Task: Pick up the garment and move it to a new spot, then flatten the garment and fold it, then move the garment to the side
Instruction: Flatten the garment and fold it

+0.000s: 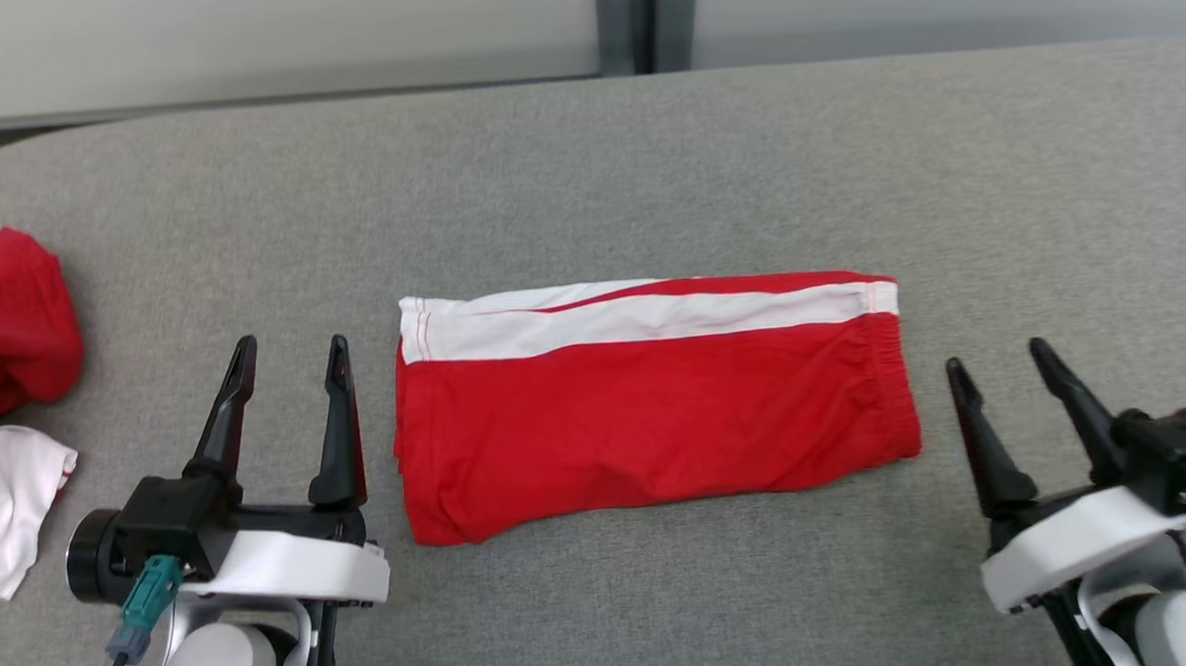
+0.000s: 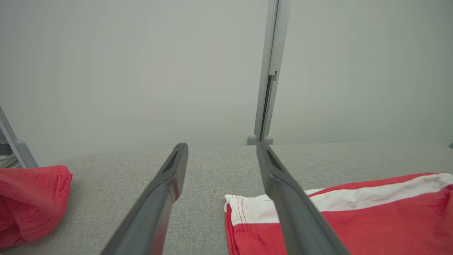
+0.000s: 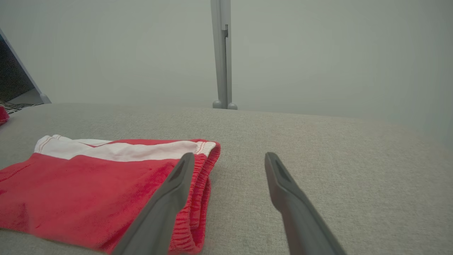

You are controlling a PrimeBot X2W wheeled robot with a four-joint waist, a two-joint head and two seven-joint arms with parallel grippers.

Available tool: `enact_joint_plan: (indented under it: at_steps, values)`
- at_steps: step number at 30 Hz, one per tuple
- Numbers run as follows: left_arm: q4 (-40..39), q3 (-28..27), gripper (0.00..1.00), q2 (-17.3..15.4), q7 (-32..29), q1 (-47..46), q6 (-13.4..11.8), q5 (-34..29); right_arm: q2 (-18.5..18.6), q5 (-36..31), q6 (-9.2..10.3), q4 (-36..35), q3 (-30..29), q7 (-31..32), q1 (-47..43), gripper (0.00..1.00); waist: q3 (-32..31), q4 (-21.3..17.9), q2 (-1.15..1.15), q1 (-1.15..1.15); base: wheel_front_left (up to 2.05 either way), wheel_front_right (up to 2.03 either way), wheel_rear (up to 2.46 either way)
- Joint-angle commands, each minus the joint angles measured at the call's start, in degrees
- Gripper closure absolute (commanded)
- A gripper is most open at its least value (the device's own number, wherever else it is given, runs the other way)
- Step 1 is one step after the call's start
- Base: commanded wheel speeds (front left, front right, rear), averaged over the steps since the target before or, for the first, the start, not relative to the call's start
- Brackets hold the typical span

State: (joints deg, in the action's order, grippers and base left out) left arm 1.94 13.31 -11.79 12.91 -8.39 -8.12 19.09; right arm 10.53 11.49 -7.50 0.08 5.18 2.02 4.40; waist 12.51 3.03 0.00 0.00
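The garment [image 1: 646, 411] is a pair of red shorts with a white side stripe, folded into a flat rectangle at the middle of the grey table [image 1: 586, 173]. It also lies at the lower right of the left wrist view as the garment [image 2: 371, 219], and at the lower left of the right wrist view as the garment [image 3: 88, 191]. My left gripper [image 1: 292, 354] stands open just left of its hem end, holding nothing. My right gripper [image 1: 1003, 365] stands open just right of the waistband end, also holding nothing. Both sets of fingers hover apart from the cloth.
A crumpled red cloth [image 1: 7, 319] and a white cloth [image 1: 5, 504] lie at the table's left edge; the red cloth [image 2: 32, 205] also shows in the left wrist view. A grey post [image 1: 644, 20] stands behind the table's far edge against a pale wall.
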Motion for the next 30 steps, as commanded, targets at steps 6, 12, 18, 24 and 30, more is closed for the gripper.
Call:
enact_joint_plan:
  at_steps: [6, 12, 18, 24, 30]
  values:
    - [0.69, 0.30, 0.00, 0.62, 1.00, -3.21, 0.10, -0.88, 0.36, 2.49, 0.03, 8.64, 4.45, 1.47, 5.34, 0.00, 5.30, 3.25, 0.00, 0.00, 0.00, 0.00, 0.00]
    - [2.02, 0.44, 0.00, 1.43, 1.74, -4.46, 0.61, -0.86, 0.57, 4.29, 0.03, 16.02, 5.13, 3.21, 7.58, 0.00, 6.73, 4.46, 0.00, 0.00, 0.00, 0.00, 0.00]
    - [2.42, -0.13, 0.00, 2.04, 2.16, -4.91, 0.72, -1.00, 1.01, 6.73, 0.03, 17.58, 6.07, 4.92, 7.56, 1.00, 6.65, 4.25, 0.00, 0.00, 0.00, 0.00, 0.00]
    - [2.27, -0.53, 0.00, 2.02, 2.24, -4.80, 0.88, -1.35, 2.58, 8.96, 0.08, 15.84, 6.19, 4.62, 7.20, 1.00, 6.24, 3.04, 0.00, 0.00, 0.00, 0.00, 0.00]
    - [2.31, -0.90, 0.00, 2.13, 2.27, -4.08, 0.75, -1.42, 5.68, 11.47, 0.06, 14.14, 1.91, 4.38, 4.16, 1.00, 4.93, 1.59, 0.00, 0.00, 0.00, 0.00, 0.00]
